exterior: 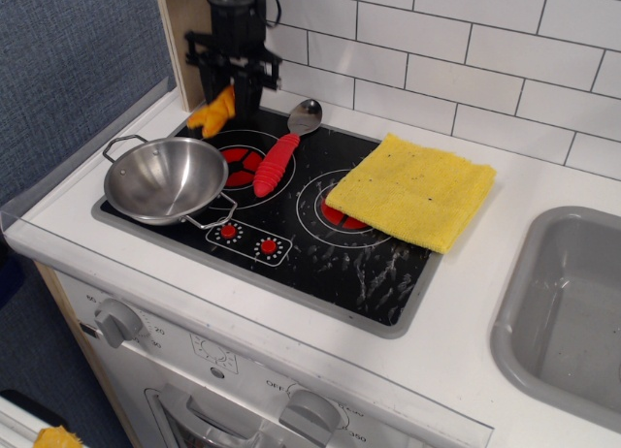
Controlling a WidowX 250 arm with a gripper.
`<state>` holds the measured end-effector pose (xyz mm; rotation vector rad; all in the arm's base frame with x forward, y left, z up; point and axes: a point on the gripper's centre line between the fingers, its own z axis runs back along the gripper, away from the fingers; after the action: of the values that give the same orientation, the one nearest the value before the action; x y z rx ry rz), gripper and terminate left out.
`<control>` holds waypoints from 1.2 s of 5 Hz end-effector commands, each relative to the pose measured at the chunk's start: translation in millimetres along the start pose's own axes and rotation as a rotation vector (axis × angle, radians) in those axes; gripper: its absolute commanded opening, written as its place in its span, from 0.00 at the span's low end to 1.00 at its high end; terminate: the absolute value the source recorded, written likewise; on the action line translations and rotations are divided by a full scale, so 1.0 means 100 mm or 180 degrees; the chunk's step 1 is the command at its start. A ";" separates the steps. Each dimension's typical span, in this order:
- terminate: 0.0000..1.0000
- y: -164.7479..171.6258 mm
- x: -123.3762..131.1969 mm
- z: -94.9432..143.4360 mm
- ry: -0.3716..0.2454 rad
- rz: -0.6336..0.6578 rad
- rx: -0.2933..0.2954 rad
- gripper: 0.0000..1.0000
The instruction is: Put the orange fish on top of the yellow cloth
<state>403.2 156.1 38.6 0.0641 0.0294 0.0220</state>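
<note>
Here, your stovetop (320, 264) carries the yellow cloth (412, 191) at 3 o'clock, flat over the right burner. At 11 o'clock, your gripper (231, 91) has its fingers closed on the orange fish (213, 113), which hangs tilted beside the red-handled spoon (279, 160).

Counting outward from the black glass stovetop (320, 249): one round stainless steel pan with two wire handles (165, 179) sits to the left of its left burner, one metal spoon with a red ribbed handle (282, 152) lies just right of that pan, and one bright yellow fuzzy folded cloth (412, 189) covers its right rear corner. One small orange plush fish (213, 114) is at its back left corner. Two red-dotted control marks (248, 239) show on its front edge. One grey sink basin (568, 317) lies to its right.
</note>
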 end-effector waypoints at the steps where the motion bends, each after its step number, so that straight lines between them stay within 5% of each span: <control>1: 0.00 -0.49 -0.06 0.86 -0.0516 0.0355 -0.0015 0.00; 2: 0.00 -0.97 -0.04 0.81 -0.0426 0.0214 -0.0131 0.00; 4: 0.00 -1.91 -0.15 0.66 -0.0294 -0.0041 -0.0022 0.00; 6: 0.00 -2.08 -0.19 0.43 -0.0119 0.0002 -0.0126 0.00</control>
<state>389.6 -50.9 46.8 0.0275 0.0453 0.0337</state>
